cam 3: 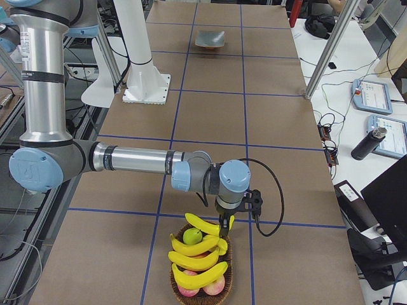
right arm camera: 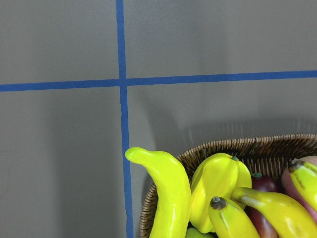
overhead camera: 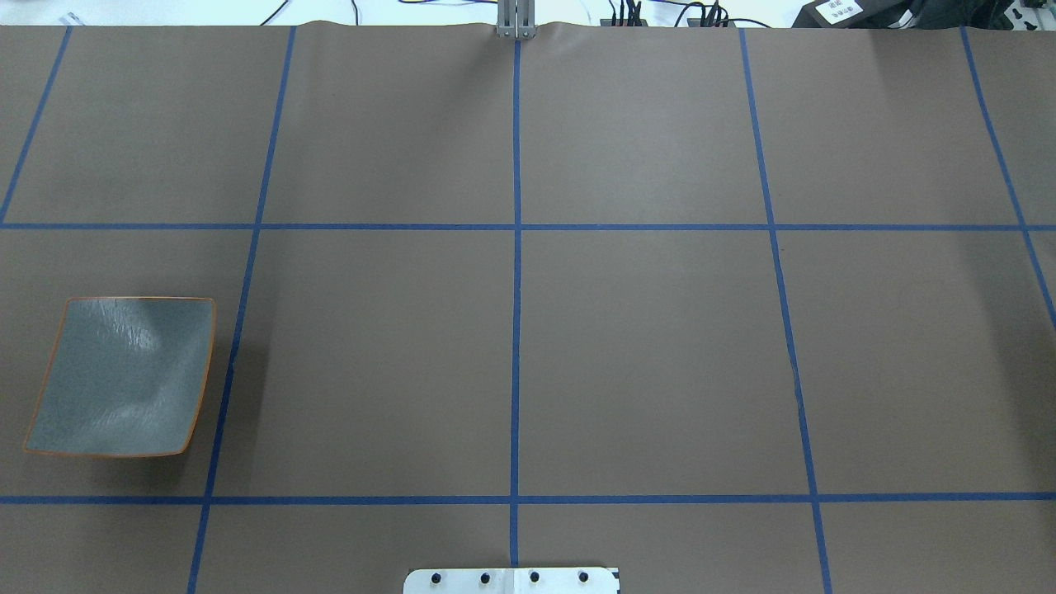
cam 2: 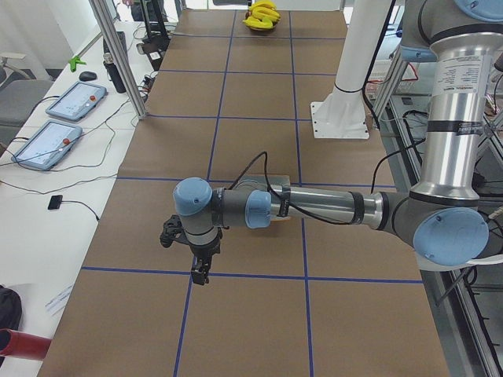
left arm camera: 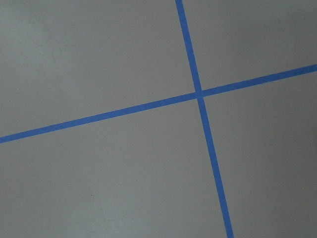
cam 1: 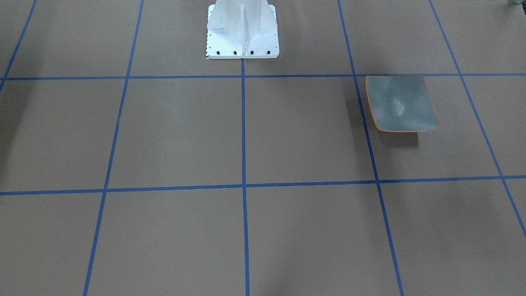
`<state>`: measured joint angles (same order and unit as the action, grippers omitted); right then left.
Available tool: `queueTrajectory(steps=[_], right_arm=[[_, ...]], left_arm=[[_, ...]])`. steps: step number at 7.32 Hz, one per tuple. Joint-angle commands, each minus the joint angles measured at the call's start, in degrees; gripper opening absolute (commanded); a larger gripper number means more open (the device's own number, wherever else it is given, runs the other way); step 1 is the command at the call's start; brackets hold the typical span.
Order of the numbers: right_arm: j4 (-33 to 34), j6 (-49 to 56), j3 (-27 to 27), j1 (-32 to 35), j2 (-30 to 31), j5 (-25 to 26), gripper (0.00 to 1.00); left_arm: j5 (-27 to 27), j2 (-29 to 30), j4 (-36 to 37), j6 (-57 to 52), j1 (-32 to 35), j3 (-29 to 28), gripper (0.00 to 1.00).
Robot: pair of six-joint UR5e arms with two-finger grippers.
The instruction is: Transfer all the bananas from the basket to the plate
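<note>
Yellow bananas (cam 3: 194,260): heaped in wicker basket (right arm camera: 223,143), six o'clock of right gripper (cam 3: 224,227), whose opening cannot be told. Plate (cam 3: 210,39): bare, far at twelve o'clock. Risk: top banana perhaps slips, dragging neighbours out.

- Our left arm (cam 2: 314,206) is silver tubing with grey housings and pale blue joint caps (cam 2: 192,196).
- A black cable (cam 2: 259,161) loops off its wrist.
- A printed label (cam 2: 464,75) marks the upper tube.
- Our right arm (cam 3: 133,159) matches, with its right cable (cam 3: 270,190) also black.
- Left gripper (cam 2: 200,276) and right gripper (cam 3: 224,223) are black.
- Our white pedestal (cam 1: 242,28) flares to a foot with black screws (cam 1: 235,52).
</note>
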<state>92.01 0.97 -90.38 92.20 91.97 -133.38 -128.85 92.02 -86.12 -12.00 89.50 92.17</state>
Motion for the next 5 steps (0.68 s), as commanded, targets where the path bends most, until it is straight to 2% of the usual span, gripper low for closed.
queueTrajectory(steps=[1, 5], right_arm=[[0.1, 0.0, -0.49, 0.26, 0.05, 0.05, 1.0], [-0.08, 0.0, -0.32, 0.35, -0.12, 0.05, 1.0]], left_arm=[[0.0, 0.0, -0.01, 0.05, 0.06, 0.02, 1.0], [0.09, 0.26, 0.07, 0.31, 0.06, 0.29, 1.0]])
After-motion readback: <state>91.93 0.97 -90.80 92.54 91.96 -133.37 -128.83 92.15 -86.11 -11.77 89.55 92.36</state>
